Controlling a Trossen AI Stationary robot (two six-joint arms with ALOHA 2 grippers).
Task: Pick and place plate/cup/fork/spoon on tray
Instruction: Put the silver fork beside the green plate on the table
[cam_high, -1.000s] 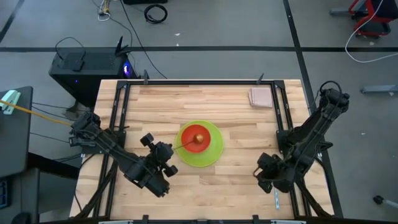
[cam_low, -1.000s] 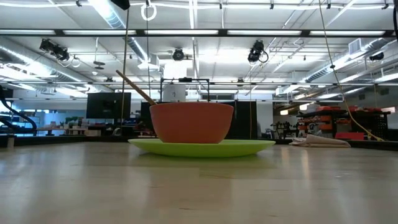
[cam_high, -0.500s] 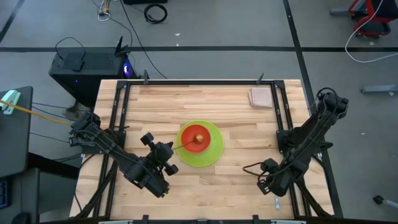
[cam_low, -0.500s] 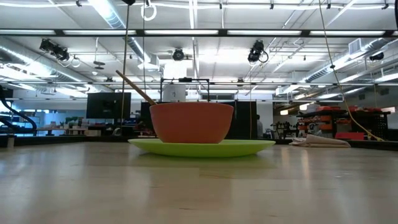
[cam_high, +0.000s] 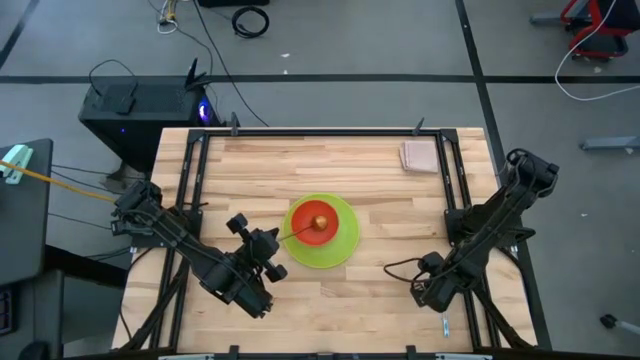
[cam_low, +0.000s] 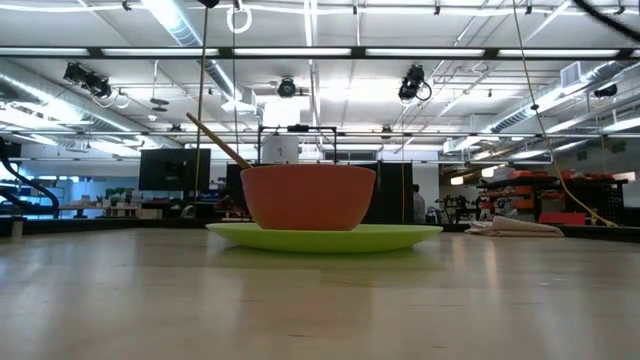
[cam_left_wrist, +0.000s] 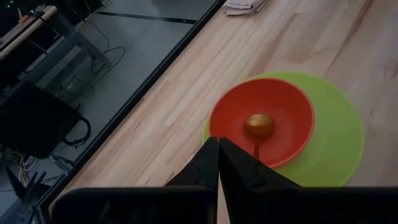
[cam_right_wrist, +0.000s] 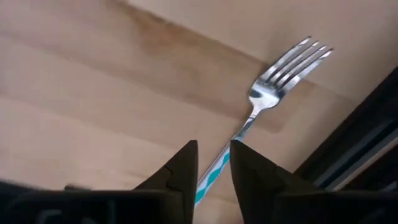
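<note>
The lime-green plate (cam_high: 340, 245) lies flat on the table's middle. The red-orange cup (cam_high: 318, 221) stands on it. The golden spoon (cam_left_wrist: 259, 124) has its bowl in the cup, and its handle (cam_low: 218, 141) leans over the cup's rim toward the left. My left gripper (cam_high: 275, 258) is shut and empty, left of the plate. The silver fork (cam_right_wrist: 283, 68), with a teal-striped handle, lies flat on the table near the near right corner (cam_high: 444, 322). My right gripper (cam_right_wrist: 213, 148) is open above it, one finger on either side of the handle.
A pinkish-beige square pad (cam_high: 420, 155) lies at the far right of the table. Black frame rails (cam_high: 455, 200) run along the table's left and right sides, and the right one lies close beside the fork. Bare wood lies between the plate and the fork.
My right gripper has gone a little toward the table's near edge, closer to the fork. The plate, cup and spoon have kept still.
</note>
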